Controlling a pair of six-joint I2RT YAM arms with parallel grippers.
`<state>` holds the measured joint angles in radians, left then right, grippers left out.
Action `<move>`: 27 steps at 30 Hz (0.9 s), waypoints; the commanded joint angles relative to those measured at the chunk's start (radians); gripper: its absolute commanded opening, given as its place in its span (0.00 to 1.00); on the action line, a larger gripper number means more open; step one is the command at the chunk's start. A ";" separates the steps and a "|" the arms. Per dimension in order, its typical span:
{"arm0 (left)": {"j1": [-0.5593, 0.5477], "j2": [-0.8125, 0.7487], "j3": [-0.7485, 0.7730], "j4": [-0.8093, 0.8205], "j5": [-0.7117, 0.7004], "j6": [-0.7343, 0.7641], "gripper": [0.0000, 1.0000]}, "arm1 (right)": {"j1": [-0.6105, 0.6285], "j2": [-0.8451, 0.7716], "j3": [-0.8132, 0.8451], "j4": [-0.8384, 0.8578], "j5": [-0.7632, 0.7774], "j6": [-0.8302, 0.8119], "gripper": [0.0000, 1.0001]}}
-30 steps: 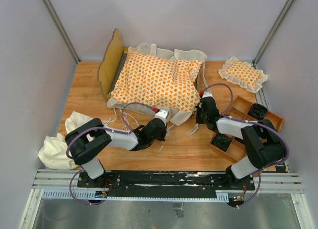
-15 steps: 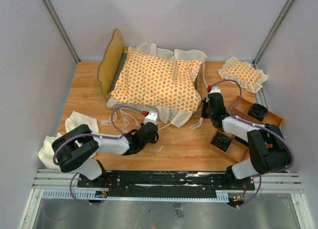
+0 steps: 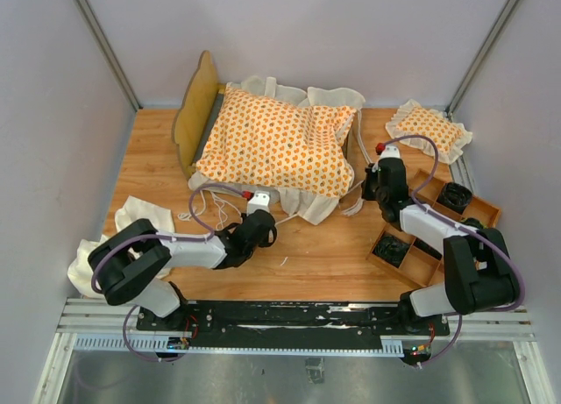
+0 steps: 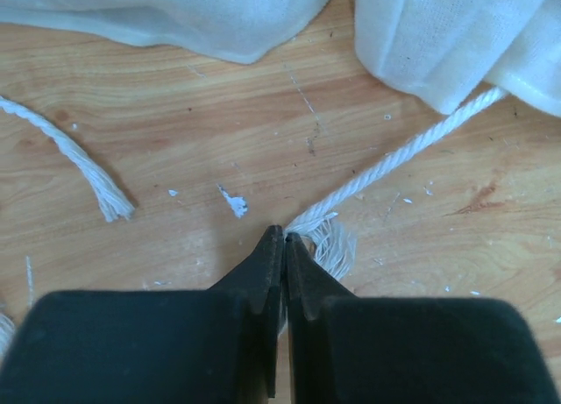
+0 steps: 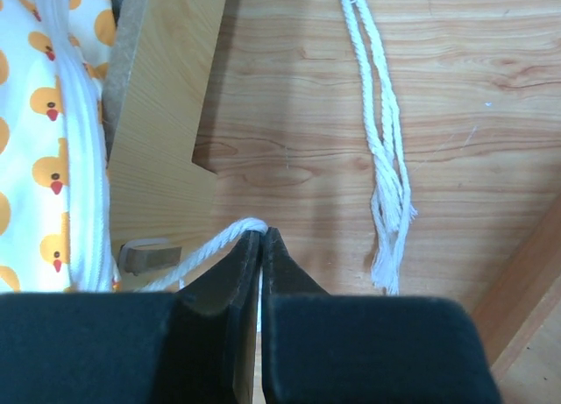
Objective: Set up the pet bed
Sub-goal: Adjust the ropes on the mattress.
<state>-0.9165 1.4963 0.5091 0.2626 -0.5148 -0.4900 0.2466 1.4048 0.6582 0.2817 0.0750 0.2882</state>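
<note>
The light-wood bed frame (image 3: 195, 106) stands at the back with the large orange-patterned ruffled cushion (image 3: 276, 141) lying on it. My left gripper (image 3: 260, 202) is shut on the frayed end of a white tie string (image 4: 394, 159) that runs out from under the cushion's cream ruffle (image 4: 438, 36); the gripper (image 4: 285, 237) is low over the table. My right gripper (image 3: 383, 159) is shut on another tie string (image 5: 215, 244) beside the bed's wooden footboard (image 5: 166, 106); the gripper (image 5: 261, 236) pinches it at its tips. A doubled string (image 5: 381, 150) lies loose on the table.
A small square orange-patterned pillow (image 3: 429, 129) lies at the back right. A wooden compartment tray (image 3: 434, 220) with dark items sits at the right. A plain cream cloth (image 3: 101, 255) is bunched at the left front. Another loose string end (image 4: 83, 163) lies on the wood.
My left gripper has drawn left and slightly back along the cushion's front edge. My right gripper has moved back and right, toward the bed's foot end, with the string in it.
</note>
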 commanded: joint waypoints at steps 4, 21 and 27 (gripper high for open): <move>0.014 -0.097 0.022 -0.044 0.027 -0.030 0.50 | -0.020 0.001 0.056 -0.085 -0.195 -0.003 0.25; 0.142 -0.249 0.178 -0.190 0.010 0.007 0.99 | -0.074 0.073 0.336 -0.144 -0.165 0.216 0.47; 0.222 -0.313 0.195 -0.264 0.034 -0.004 0.99 | -0.076 0.249 0.524 -0.212 -0.108 0.269 0.45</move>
<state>-0.7300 1.2137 0.6693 0.0689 -0.4835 -0.4946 0.1883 1.5368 1.0489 0.1455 -0.0715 0.4953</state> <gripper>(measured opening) 0.991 0.459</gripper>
